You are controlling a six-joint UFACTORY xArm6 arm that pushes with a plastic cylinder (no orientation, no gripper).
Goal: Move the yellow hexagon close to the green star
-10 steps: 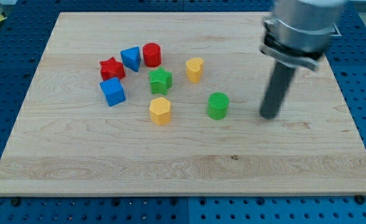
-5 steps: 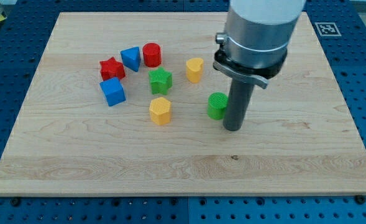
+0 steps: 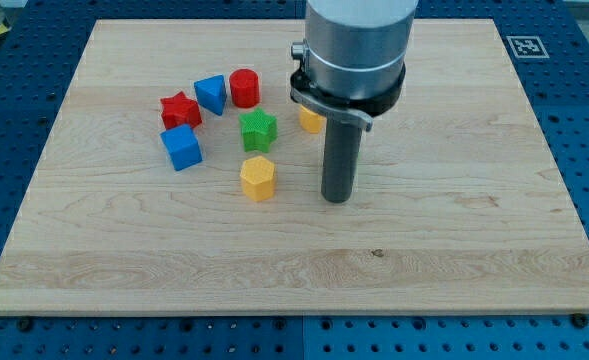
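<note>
The yellow hexagon point(image 3: 258, 178) lies on the wooden board point(image 3: 474, 240), just below the green star point(image 3: 258, 130) with a small gap between them. My tip point(image 3: 336, 199) rests on the board to the right of the yellow hexagon, about a block's width away and not touching it. The rod and the arm's grey body rise from there toward the view's top.
A second yellow block point(image 3: 309, 122) peeks out from behind the arm, right of the green star. A red star point(image 3: 179, 108), a blue triangle point(image 3: 211, 93), a red cylinder point(image 3: 244, 87) and a blue cube point(image 3: 182, 147) cluster at the left. The green cylinder is hidden behind the rod.
My tip has swept leftward from the board's right side, past the green cylinder, which it now hides, to just right of the yellow hexagon. No visible block has moved.
</note>
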